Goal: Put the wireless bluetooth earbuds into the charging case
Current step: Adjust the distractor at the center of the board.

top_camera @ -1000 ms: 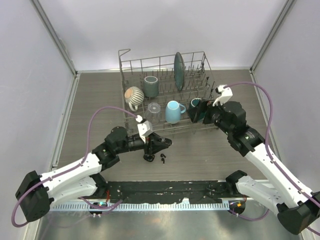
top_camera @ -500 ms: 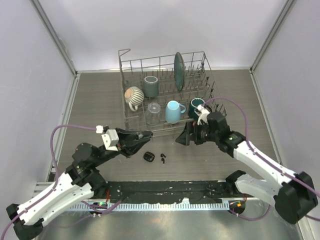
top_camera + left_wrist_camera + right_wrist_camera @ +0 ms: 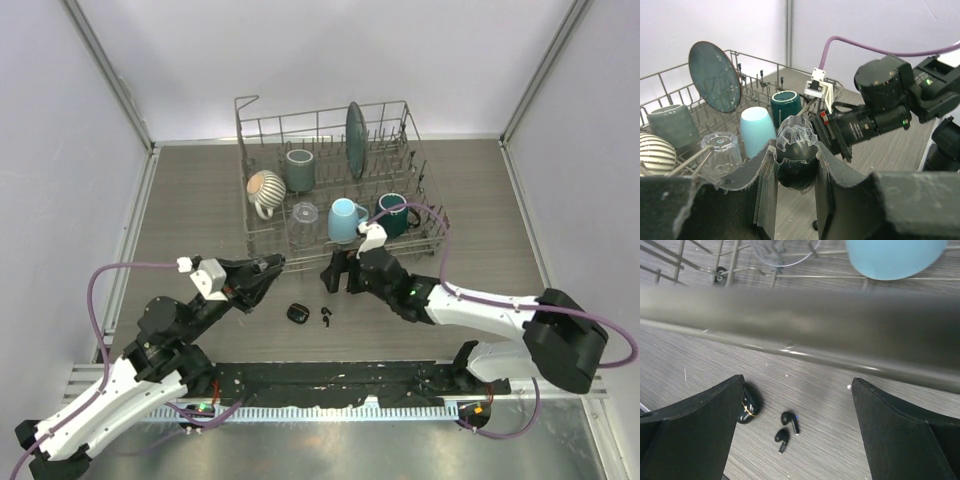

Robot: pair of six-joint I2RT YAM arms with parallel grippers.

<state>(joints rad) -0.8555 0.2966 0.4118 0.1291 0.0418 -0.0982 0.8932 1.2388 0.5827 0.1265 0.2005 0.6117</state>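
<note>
On the grey table [image 3: 840, 450], two earbuds [image 3: 789, 420] lie untouched between the right hand's [image 3: 797, 382] wide-spread fingers.

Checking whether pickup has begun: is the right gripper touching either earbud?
Apart. The right wrist view shows the open right gripper straddling both earbuds, bare table or the charging case between each finger and them.

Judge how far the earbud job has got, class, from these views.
Nothing is done: both earbuds lie on the table beside the charging case. In hand: the open right fingers hover near them; left fingers grip a dark glossy object. Remaining: picking, inserting both.
</note>
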